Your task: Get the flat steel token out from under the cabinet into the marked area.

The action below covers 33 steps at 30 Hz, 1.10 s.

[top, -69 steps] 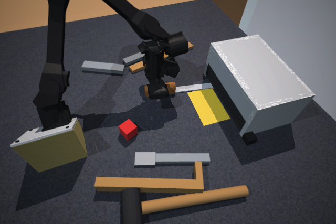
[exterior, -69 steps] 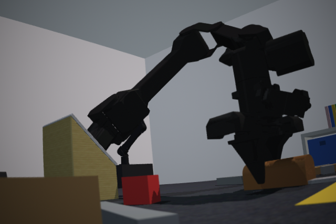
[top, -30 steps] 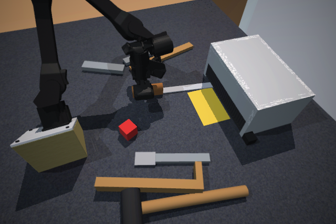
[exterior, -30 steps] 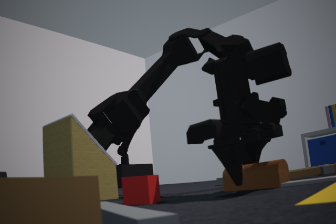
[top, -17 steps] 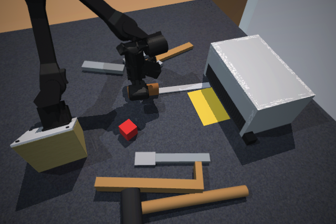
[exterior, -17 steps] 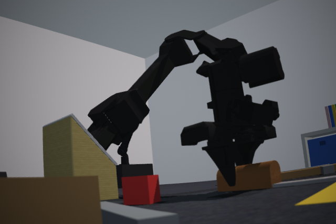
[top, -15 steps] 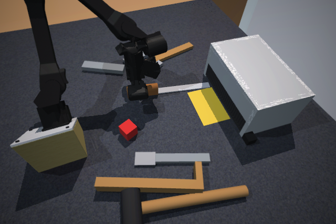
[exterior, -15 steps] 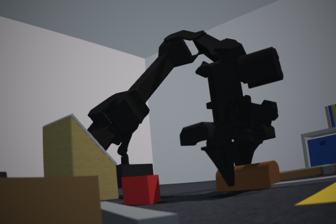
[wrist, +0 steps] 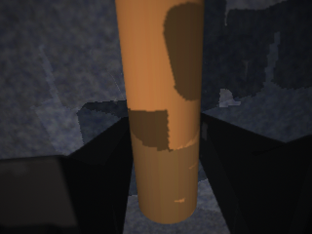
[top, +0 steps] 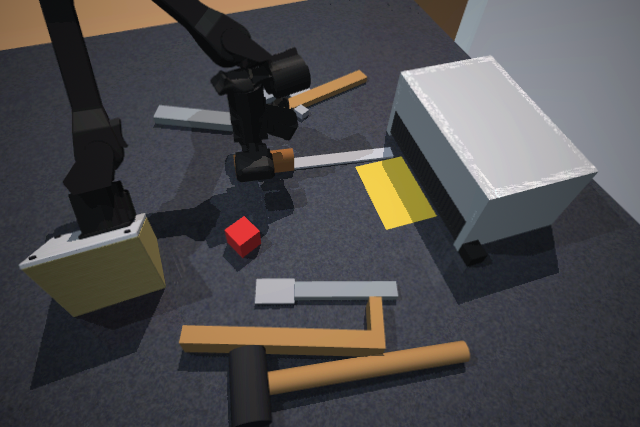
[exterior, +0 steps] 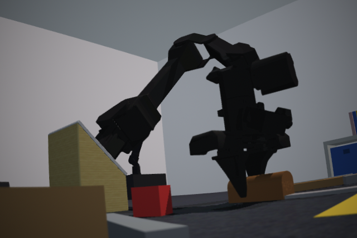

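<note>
My gripper (top: 254,166) (exterior: 250,186) (wrist: 161,123) is shut on the orange handle (top: 283,160) (exterior: 268,186) (wrist: 166,58) of a flat-bladed tool, low at the table. Its long pale blade (top: 341,157) (exterior: 322,192) points toward the cabinet (top: 496,122); the tip is close to the front's lower edge, and I cannot tell whether any of it is underneath. The yellow marked area (top: 387,195) (exterior: 343,209) lies in front of the cabinet, beside the blade's far end. No token shows there. The vent slots (top: 429,174) are dark, and I cannot make out the token through them.
A red cube (top: 242,236) (exterior: 149,200) stands near the arm's base. A grey paddle-ended bar (top: 336,289), an orange L-shaped stick (top: 279,337) and a black-headed mallet (top: 249,386) lie at the near side. A grey bar (top: 193,114) and an orange bar (top: 330,89) lie beyond the gripper.
</note>
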Each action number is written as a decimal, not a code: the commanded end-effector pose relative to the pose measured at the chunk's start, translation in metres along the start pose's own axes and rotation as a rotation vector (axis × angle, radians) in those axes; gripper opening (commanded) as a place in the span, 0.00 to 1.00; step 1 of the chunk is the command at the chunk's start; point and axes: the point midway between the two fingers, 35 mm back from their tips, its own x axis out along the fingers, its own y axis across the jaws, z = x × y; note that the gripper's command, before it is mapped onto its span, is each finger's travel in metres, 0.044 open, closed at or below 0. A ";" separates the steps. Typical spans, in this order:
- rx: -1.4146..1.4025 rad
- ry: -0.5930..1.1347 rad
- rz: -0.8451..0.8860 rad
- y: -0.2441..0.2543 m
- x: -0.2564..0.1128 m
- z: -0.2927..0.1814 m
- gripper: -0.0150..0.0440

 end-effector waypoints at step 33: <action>0.014 0.005 -0.001 0.007 -0.001 -0.005 0.71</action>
